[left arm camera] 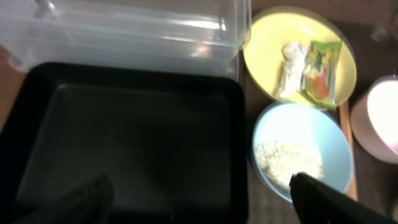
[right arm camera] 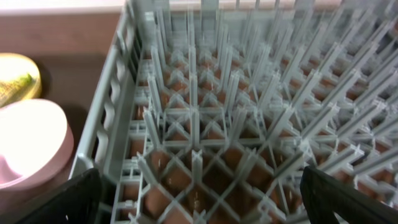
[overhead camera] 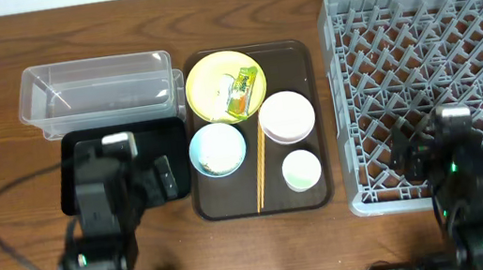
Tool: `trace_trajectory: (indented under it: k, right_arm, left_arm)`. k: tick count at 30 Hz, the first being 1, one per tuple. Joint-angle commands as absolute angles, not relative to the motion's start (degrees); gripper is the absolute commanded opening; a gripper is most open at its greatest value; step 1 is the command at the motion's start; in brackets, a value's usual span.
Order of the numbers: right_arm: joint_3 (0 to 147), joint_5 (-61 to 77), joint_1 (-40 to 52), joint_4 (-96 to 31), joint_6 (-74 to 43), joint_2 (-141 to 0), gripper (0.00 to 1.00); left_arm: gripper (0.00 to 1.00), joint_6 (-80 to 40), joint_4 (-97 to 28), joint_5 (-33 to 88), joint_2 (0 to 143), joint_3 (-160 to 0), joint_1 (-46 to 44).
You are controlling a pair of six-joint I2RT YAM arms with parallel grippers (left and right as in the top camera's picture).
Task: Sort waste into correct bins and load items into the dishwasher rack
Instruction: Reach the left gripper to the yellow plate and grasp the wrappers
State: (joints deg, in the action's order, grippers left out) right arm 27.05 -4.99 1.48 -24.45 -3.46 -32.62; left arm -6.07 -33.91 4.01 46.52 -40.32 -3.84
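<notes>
Overhead view: dishwasher rack (overhead camera: 426,33) sits along the right edge of the tabletop, no dishes in it. The clear tub (overhead camera: 97,87) lies toward the far left, and the black tray (overhead camera: 175,130) is just in front of it, touching or nearly so. The brown serving tray (overhead camera: 291,52) lies mid-tabletop between the bins and the rack.

On the serving tray:
- yellow plate (overhead camera: 206,88) in the far-left corner, carrying the green-and-yellow wrapper (overhead camera: 245,92) and the white scrap (overhead camera: 227,90) side by side
- light blue bowl (overhead camera: 218,150) near the left rim, with rice grains (left arm camera: 289,158) in its bottom
- white bowl (overhead camera: 287,116) toward the right rim
- white cup (overhead camera: 301,170) in front of the white bowl
- chopsticks (overhead camera: 260,165) lying lengthwise between the blue bowl and the cup

Left wrist view: left hand (left arm camera: 199,202) released, fingers spread wide, grasping nothing. It hangs over the near part of the black tray, which shows bare.

Right wrist view: right hand (right arm camera: 202,199) released, fingers wide, grasping nothing. It hangs over the rack's near-left area, above the pegs. The white bowl shows just outside the rack wall.
</notes>
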Motion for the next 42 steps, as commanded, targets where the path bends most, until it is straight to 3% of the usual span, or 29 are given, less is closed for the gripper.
trace_trajectory:
  k: [1, 6, 11, 20, 26, 34, 42]
  right_arm:
    - [34.7, -5.7, 1.9, -28.6, -4.2, -40.2, 0.99]
    - [42.2, -4.2, 1.9, -34.8, -4.2, -48.2, 0.99]
    - [43.1, -0.3, 1.9, -34.9, -4.2, -50.2, 0.99]
    - [43.1, -0.1, 1.9, -34.5, -4.2, -50.3, 0.99]
    - [43.1, -0.1, 1.9, -34.5, -4.2, -50.3, 0.99]
    - [43.1, -0.1, 1.9, -34.5, -4.2, -50.3, 0.99]
    - [43.1, -0.1, 1.9, -34.5, -4.3, -50.3, 0.99]
  left_arm:
    - [0.93, -6.5, -40.3, 7.1, 54.5, -48.6, -3.6]
    - [0.93, -6.6, -50.5, 7.2, 62.3, -55.9, -3.6]
    - [0.93, -6.6, -51.4, 10.1, 63.5, -56.2, -3.6]
    - [0.92, -5.8, -34.1, 14.6, 65.4, -57.1, -5.1]
    - [0.92, -1.6, -24.1, 13.1, 73.9, -62.8, -9.0]
    - [0.92, 7.1, -19.2, 7.6, 90.6, -72.8, -15.2]
    - [0.89, 7.7, -13.5, 6.2, 103.1, -73.1, -17.5]
